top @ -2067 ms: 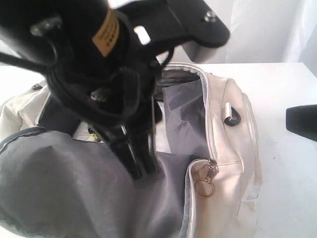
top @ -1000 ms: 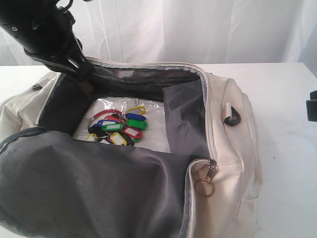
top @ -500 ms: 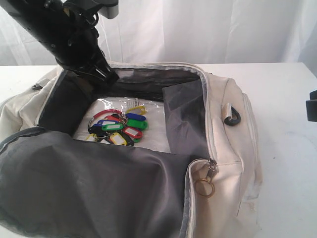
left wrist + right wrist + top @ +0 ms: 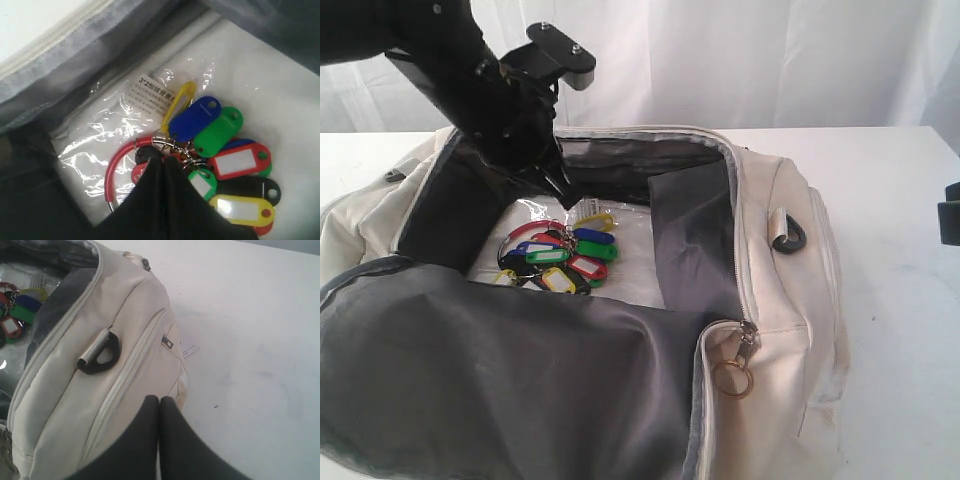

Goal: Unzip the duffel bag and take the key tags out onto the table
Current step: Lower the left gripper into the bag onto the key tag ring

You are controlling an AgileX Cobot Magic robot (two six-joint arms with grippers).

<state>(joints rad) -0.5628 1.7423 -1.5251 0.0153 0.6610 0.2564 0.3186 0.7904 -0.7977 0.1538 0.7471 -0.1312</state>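
Note:
The cream duffel bag (image 4: 780, 290) lies unzipped on the white table (image 4: 900, 350), its grey-lined flap folded toward the front. The key tags (image 4: 560, 258), red, green, yellow and blue on metal rings, rest on a clear plastic packet inside. My left gripper (image 4: 563, 190) hangs shut just above and behind them; in the left wrist view its tips (image 4: 162, 157) sit over the rings of the key tags (image 4: 220, 135), holding nothing. My right gripper (image 4: 159, 399) is shut and empty beside the bag's side pocket (image 4: 130, 315), at the far right edge (image 4: 950, 215).
A brass ring zipper pull (image 4: 734, 378) hangs at the bag's front corner. A black strap loop (image 4: 786, 238) sticks out of the bag's right side. The clear packet (image 4: 100, 130) carries a printed label. A white curtain backs the table.
The left arm, earlier high and close in front of the camera, moved to the upper left and has since swung right and down toward the opening. The tags lie uncovered. The right gripper has moved a little and closed.

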